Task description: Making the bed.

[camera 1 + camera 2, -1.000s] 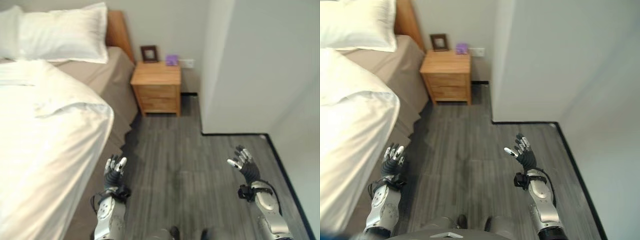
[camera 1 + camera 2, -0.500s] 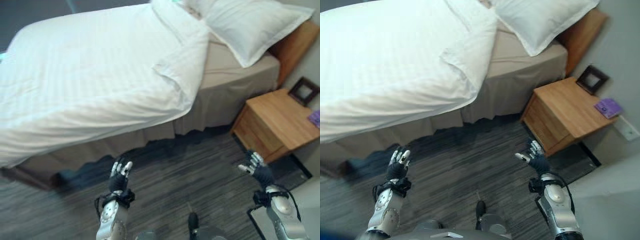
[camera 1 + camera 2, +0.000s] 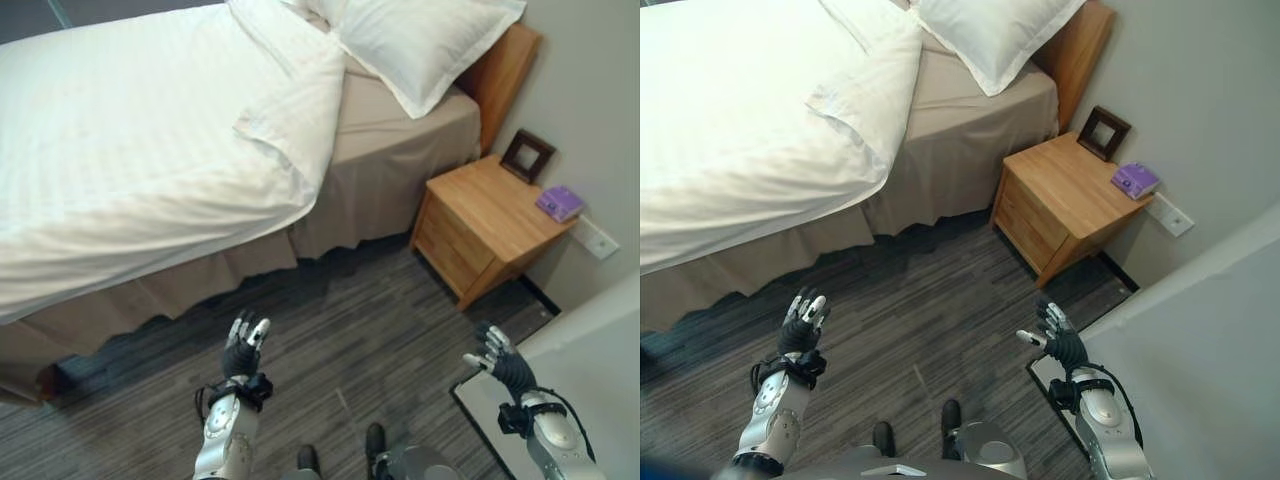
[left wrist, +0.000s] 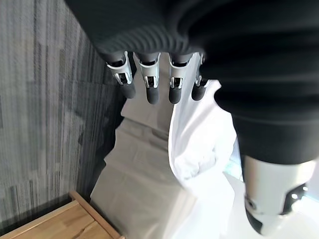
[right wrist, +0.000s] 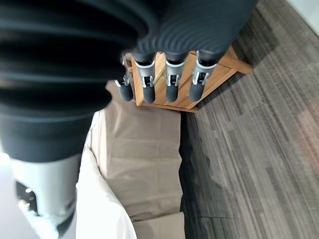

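A bed with a white duvet [image 3: 130, 140] lies ahead on the left, its top corner [image 3: 290, 120] folded back over the beige sheet [image 3: 390, 120]. A white pillow [image 3: 420, 40] leans at the wooden headboard [image 3: 500, 70]. A beige bed skirt [image 3: 200, 280] hangs to the floor. My left hand [image 3: 243, 350] is raised over the grey floor, open and empty, about a forearm's length short of the bed's side. My right hand [image 3: 497, 362] is also open and empty, hovering in front of the nightstand. In the left wrist view the folded duvet corner [image 4: 199, 154] shows past the straight fingers [image 4: 152, 89].
A wooden nightstand [image 3: 490, 225] stands right of the bed, with a dark picture frame [image 3: 527, 156] and a small purple box [image 3: 560, 203] on it. A grey wall [image 3: 590, 90] runs behind it. A pale wall corner [image 3: 1200, 330] rises close at my right.
The camera has swung round; the bed now spreads across the top of the view, with the nightstand at the right. Both hands stay open and raised, and the right one is lower in view.
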